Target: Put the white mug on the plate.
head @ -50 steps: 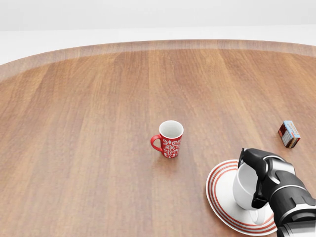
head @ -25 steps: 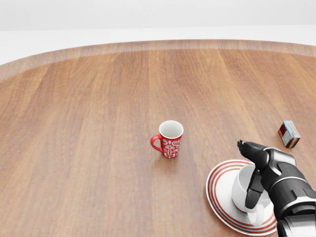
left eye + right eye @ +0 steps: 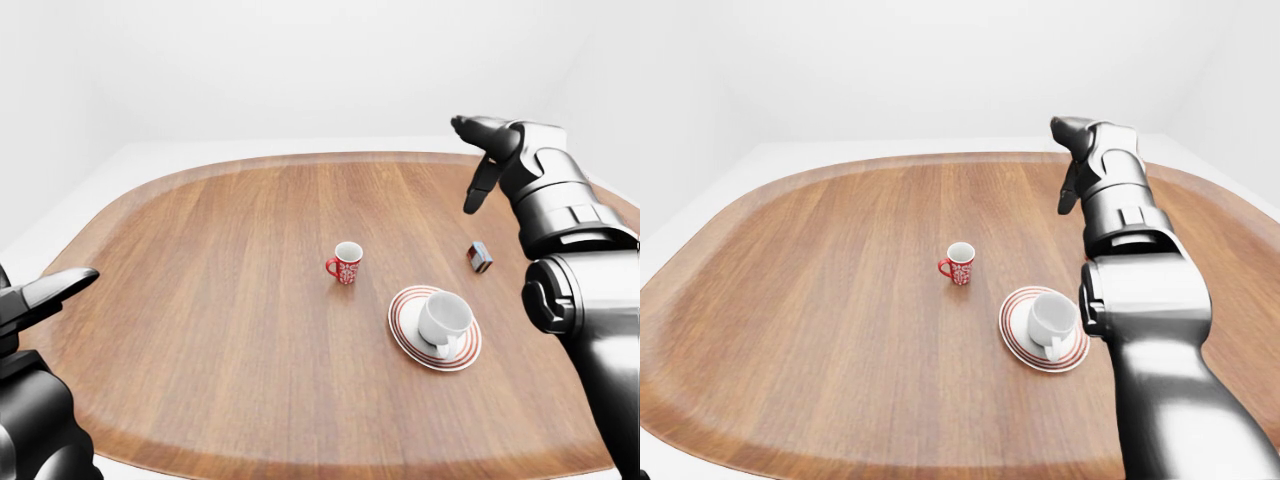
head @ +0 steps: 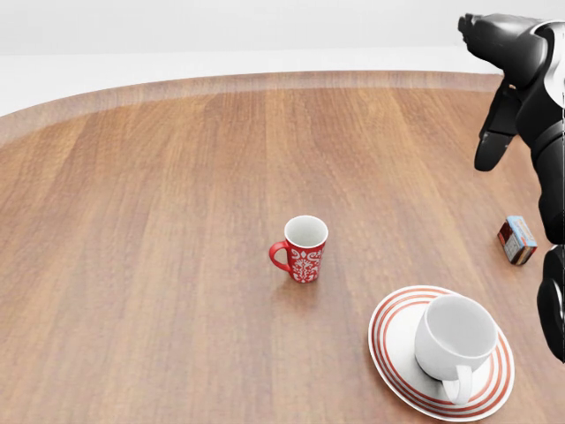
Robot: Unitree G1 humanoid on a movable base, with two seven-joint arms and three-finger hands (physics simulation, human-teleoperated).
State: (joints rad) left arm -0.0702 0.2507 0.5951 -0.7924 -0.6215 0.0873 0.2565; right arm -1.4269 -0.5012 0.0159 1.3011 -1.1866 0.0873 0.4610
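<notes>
The white mug point(image 4: 454, 343) stands upright on the plate point(image 4: 393, 358), a white one with red rings round its rim. The mug's handle points toward the bottom of the head view, reaching out over the rings. Nothing is touching it. The plate rests on the table point(image 4: 159, 265), a broad wooden top with rounded corners, near the bottom right of the head view.

Up and to the left of the plate, apart from it, is a red mug point(image 4: 303, 249) with a white pattern, upright, handle to the left. A small box point(image 4: 516, 240) lies to the right, well in from the table's edge and apart from the plate.

The right hand point(image 4: 499, 84) is raised high over the table, well clear of the white mug, its fingers point(image 4: 493, 141) spread open and holding nothing. The left hand point(image 3: 45, 295) shows only at the lower left of the left-eye view, beyond the table's edge, fingers stretched out straight, empty.
</notes>
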